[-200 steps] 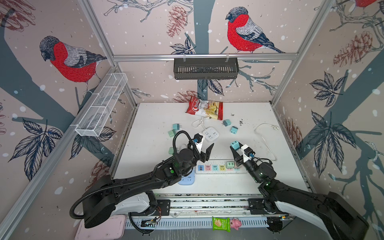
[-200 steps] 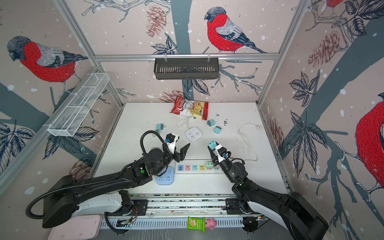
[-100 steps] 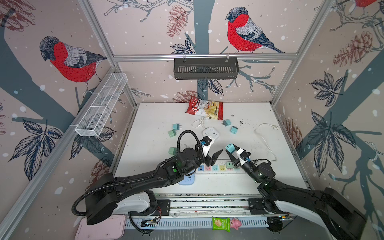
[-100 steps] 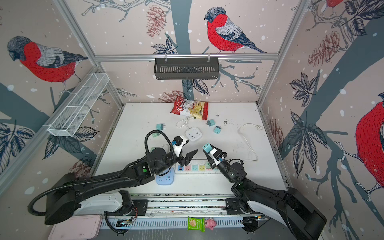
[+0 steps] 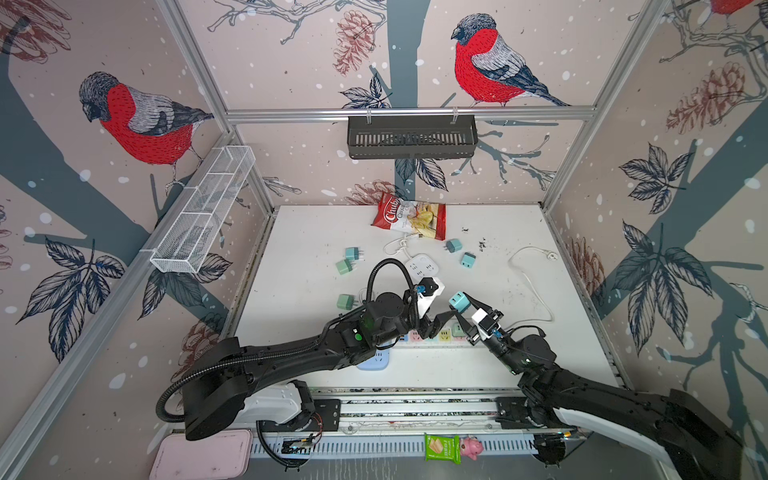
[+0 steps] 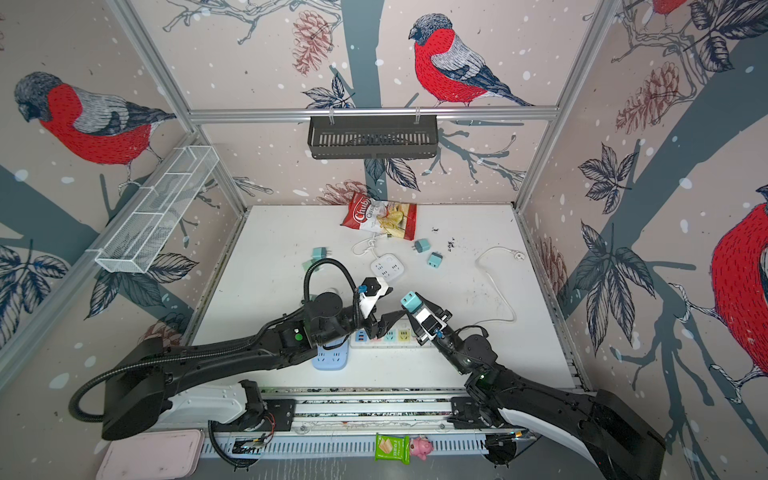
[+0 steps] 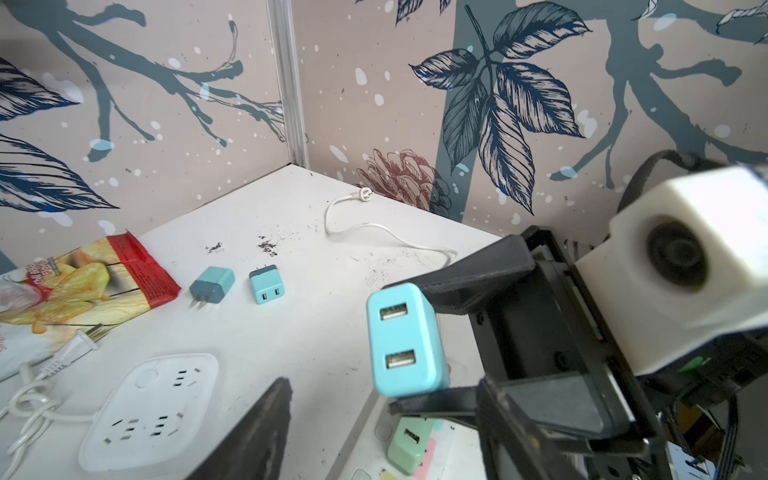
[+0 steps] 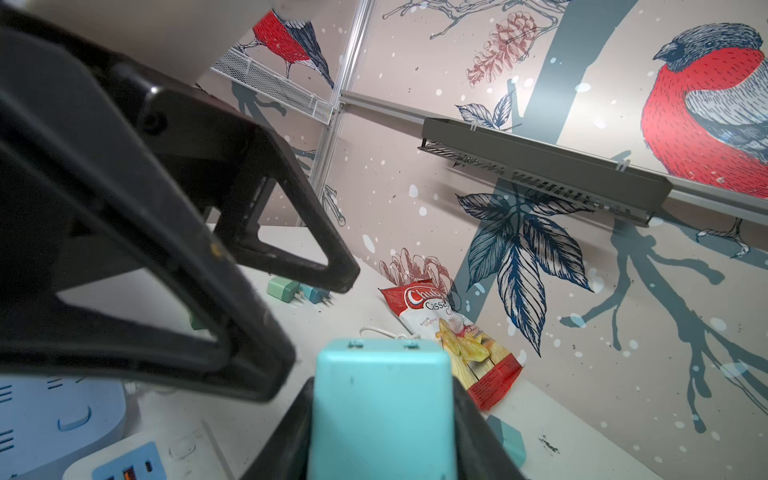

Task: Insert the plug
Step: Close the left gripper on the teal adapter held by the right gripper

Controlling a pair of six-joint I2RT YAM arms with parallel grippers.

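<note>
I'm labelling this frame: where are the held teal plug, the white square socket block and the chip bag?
teal plug (image 7: 399, 336): left wrist view, USB face.
white socket block (image 5: 423, 266): in a top view, top face.
chip bag (image 6: 378, 216): in a top view, printed front.

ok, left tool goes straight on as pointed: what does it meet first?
Likely the teal plug, clamped in the right tool, just ahead of the left tool; depth unclear.

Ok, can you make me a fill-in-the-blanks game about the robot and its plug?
The ___ claw holds the teal plug.
The plug's face shows ___ USB ports.
The square strip is ___.
Missing words: right; two; white.
</note>
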